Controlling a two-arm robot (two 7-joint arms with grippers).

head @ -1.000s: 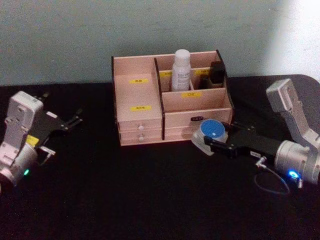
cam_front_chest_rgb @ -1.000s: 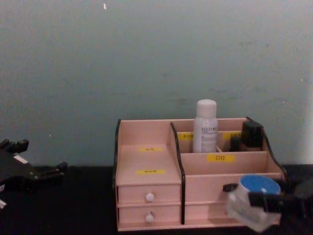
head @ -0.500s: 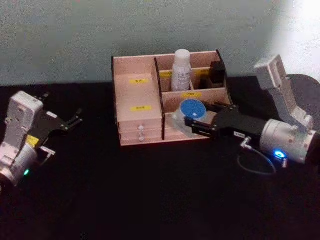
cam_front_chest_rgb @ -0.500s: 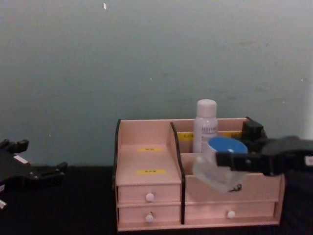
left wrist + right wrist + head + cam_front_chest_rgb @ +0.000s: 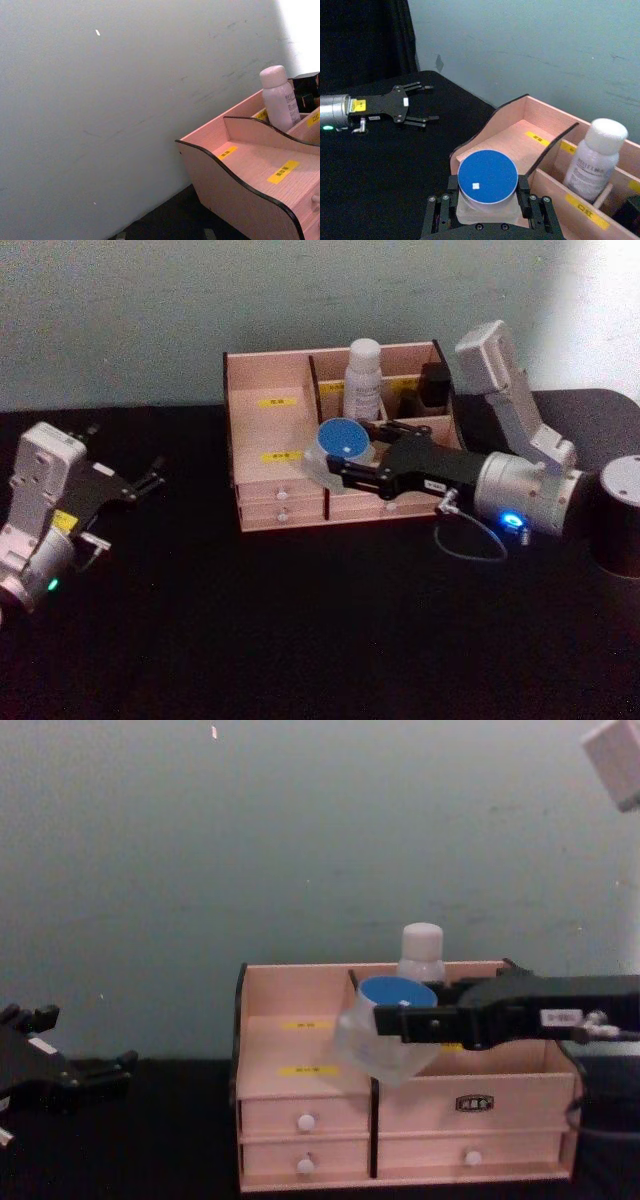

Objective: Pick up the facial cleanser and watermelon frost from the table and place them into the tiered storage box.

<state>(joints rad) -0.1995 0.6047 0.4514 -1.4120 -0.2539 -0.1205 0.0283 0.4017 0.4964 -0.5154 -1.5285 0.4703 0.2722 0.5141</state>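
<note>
Head view has the tiered storage box [image 5: 265, 375] standing at the 12 o'clock side of the black table [image 5: 250, 620], against the wall. The right arm reaches in from 3 o'clock, and the right gripper [image 5: 352, 452] pinches a blue-lidded jar [image 5: 343, 438] by its translucent body, one finger on each side. The jar is in the air, touching no shelf. It hangs over the black divider between the stepped left section and the right compartments, close to the front of the box. In the chest view the jar is tilted, with the lid up, and it is level with the upper tiers, above the drawers [image 5: 306, 1122] with white knobs. A white bottle [image 5: 362, 380] stands upright in a rear compartment, at 12 o'clock from the jar and apart from it. The left gripper [image 5: 429, 103] is at 9 o'clock from the box, well apart from it, low over the table. Its fingers are spread and hold nothing.
</note>
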